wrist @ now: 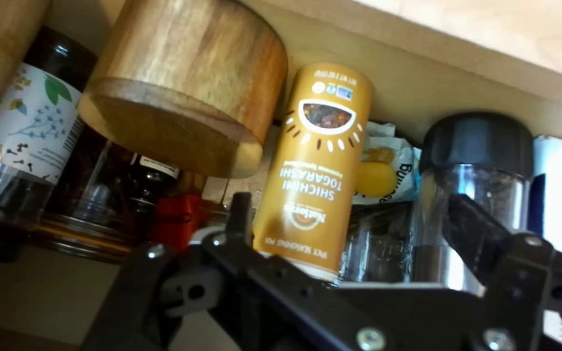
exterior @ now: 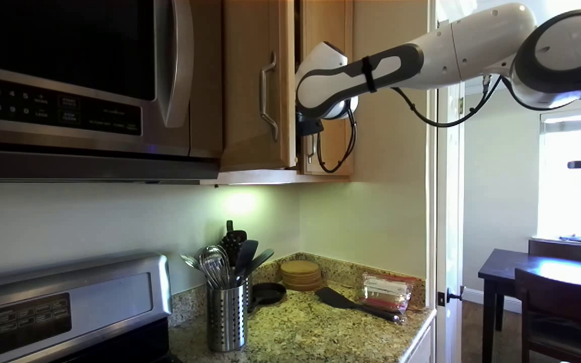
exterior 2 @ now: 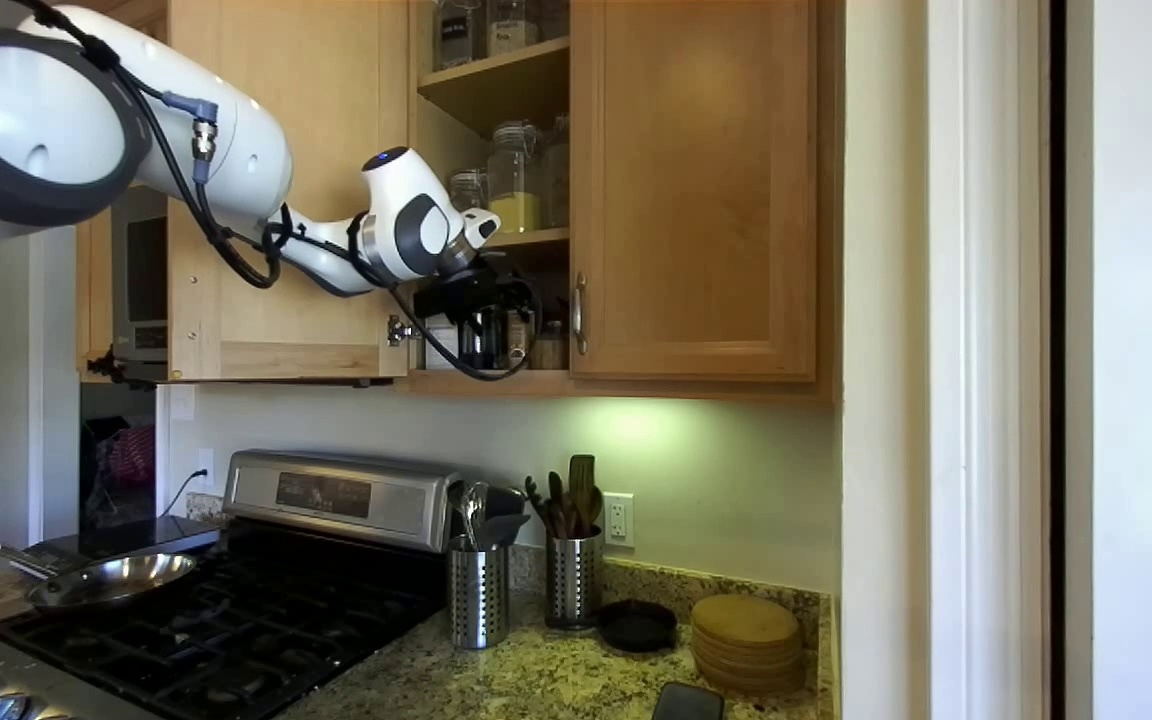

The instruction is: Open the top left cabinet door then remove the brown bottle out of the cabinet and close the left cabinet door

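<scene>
"Wrist view: where is the golden-brown cylindrical bottle [wrist: 315,161] with a pale end?"

"Inside the light honey-wood wall cabinet [exterior 2: 441,140], between the fingers of the black two-fingered gripper [wrist: 351,209], nearer the finger at nine o'clock. Whether they touch, I can't tell."

"And the grip?"

"Released, fingers spread wide."

"Room beside the bottle?"

"Scant at ten o'clock: a striped wooden cylinder [wrist: 188,73] just beside it. At three, a clear jar with a black end [wrist: 476,180] stands apart, overlapped by the other finger. A pale wooden edge [wrist: 476,29] crosses at one."

"And the opening?"

"In both exterior views the tall honey-coloured wooden panel door [exterior: 250,65] stands swung wide. From the gripper in an exterior view, it is at nine, the closed matching door [exterior 2: 696,200] at three, a wooden shelf [exterior 2: 536,238] at one, the cabinet's lower edge [exterior 2: 546,385] at six. The white arm [exterior 2: 406,215] passes between the doors."
</scene>
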Controlling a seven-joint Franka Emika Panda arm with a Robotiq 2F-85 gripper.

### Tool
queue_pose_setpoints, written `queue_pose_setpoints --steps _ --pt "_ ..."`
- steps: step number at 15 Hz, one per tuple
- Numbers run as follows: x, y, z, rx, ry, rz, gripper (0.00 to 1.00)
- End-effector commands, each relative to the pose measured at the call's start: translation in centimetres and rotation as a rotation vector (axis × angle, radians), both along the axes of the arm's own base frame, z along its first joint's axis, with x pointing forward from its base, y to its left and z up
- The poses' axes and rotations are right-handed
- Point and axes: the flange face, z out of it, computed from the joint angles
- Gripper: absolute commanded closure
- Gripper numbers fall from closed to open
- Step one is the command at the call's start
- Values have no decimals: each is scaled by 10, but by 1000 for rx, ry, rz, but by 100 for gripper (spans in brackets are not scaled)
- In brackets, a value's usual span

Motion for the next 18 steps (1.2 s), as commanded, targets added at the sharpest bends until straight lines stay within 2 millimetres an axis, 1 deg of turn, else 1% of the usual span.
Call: queue_pose_setpoints --steps 1,5,8,9,10,12,13,17,18 --pt "16 -9 -3 3 -25 -44 0" --pt "26 -12 -7 24 -28 -74 0" --pt "30 -9 -11 50 -28 -85 0" --pt "31 -7 -12 59 -28 -84 7" --pt "32 -5 -10 65 -33 -83 28" --pt "33 -3 -9 69 -39 -83 32" --pt "34 -2 -8 72 -42 -84 37" --pt "32 -2 -3 81 -50 -91 65" --pt "31 -3 -2 82 -52 -92 70"
